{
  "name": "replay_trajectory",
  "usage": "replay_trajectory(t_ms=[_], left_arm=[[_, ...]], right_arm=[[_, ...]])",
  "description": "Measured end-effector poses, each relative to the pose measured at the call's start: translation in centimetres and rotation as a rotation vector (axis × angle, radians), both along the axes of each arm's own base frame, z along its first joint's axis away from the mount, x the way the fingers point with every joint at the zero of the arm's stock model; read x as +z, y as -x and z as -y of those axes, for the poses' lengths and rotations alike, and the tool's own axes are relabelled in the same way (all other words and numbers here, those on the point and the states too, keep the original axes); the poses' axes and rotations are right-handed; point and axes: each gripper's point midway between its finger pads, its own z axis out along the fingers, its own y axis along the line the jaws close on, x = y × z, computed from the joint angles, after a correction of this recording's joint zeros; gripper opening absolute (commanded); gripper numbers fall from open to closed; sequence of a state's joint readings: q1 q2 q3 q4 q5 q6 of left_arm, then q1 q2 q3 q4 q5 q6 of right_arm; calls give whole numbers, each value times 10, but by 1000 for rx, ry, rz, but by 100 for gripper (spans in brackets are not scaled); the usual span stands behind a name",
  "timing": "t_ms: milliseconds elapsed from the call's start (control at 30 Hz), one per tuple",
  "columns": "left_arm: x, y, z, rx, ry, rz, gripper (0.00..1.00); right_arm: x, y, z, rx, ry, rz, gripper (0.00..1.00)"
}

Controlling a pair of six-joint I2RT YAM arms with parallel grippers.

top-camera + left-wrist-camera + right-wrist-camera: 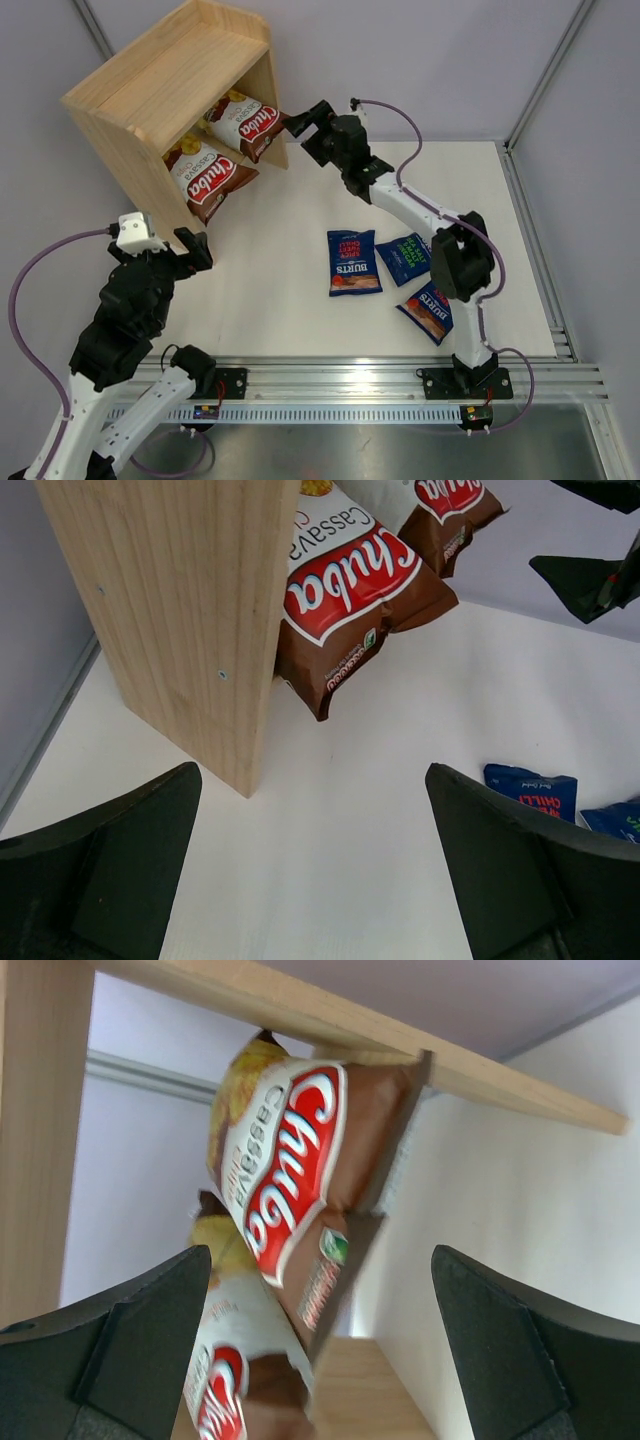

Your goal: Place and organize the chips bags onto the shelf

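Fingers [110, 870] of L gripper [312, 780]: spread wide, nothing between them.
- shelf [170, 70]: light wood; its side-panel edge stood just ahead of the L finger, on the table [270, 310].
- near Chuba bag [350, 590]: brown/white w/ red logo, ahead between the 2 fingers. Its top was in the shelf's lower tier; its bottom end stuck out past the panel above the table. Apart from both fingers.

R gripper [320, 1255]: fingers also wide apart, holding nothing.
- far Chuba bag [300, 1170]: straight ahead between the 2 fingers, at the shelf opening, just beside the tips in the top view. No contact seen.
- near Chuba bag showed again beyond it, partly blurred.
- both Chuba bags lay side by side in the same lower tier, logos facing out.

Not on shelf, all 3 flat on the table, well apart from both grippers:
- red-label Burts bag [353, 262]: blue, off to the R of the L gripper's R finger, nearer the robot than the R gripper.
- green-label Burts bag [408, 256]: blue, just beside the red-label one, on its far side from the L fingers.
- 3rd Burts bag [430, 310]: blue, nearest the R arm base, partly hidden by the R arm. Label colour hard to tell.
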State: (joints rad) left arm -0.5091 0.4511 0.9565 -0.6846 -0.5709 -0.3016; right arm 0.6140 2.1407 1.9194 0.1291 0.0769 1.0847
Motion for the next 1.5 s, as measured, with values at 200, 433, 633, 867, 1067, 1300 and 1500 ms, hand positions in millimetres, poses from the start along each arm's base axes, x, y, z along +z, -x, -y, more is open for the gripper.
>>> replay_trajectory(t_ms=[200,433,633,867,1067,1300,1500], left_arm=[[0,1,25,-134,30,-6,99],[-4,-12,77,-329,116,-78,99],[-42,-12,176,-559,59,-271,99],[-113,-43,267,-599,-47,-467,99],[-200,-106,290,-554,14,-666,99],[-245,-135,287,-478,148,-768,99],[-258,-150,305,-501,261,-758,94]], right_arm=[[8,54,84,1,120,37,99],[28,134,192,-18,356,128,99],[14,229,233,36,521,155,100],[17,288,270,5,598,170,99],[20,318,288,-21,607,193,100],[0,336,288,22,605,176,99],[-6,343,281,73,587,176,99]])
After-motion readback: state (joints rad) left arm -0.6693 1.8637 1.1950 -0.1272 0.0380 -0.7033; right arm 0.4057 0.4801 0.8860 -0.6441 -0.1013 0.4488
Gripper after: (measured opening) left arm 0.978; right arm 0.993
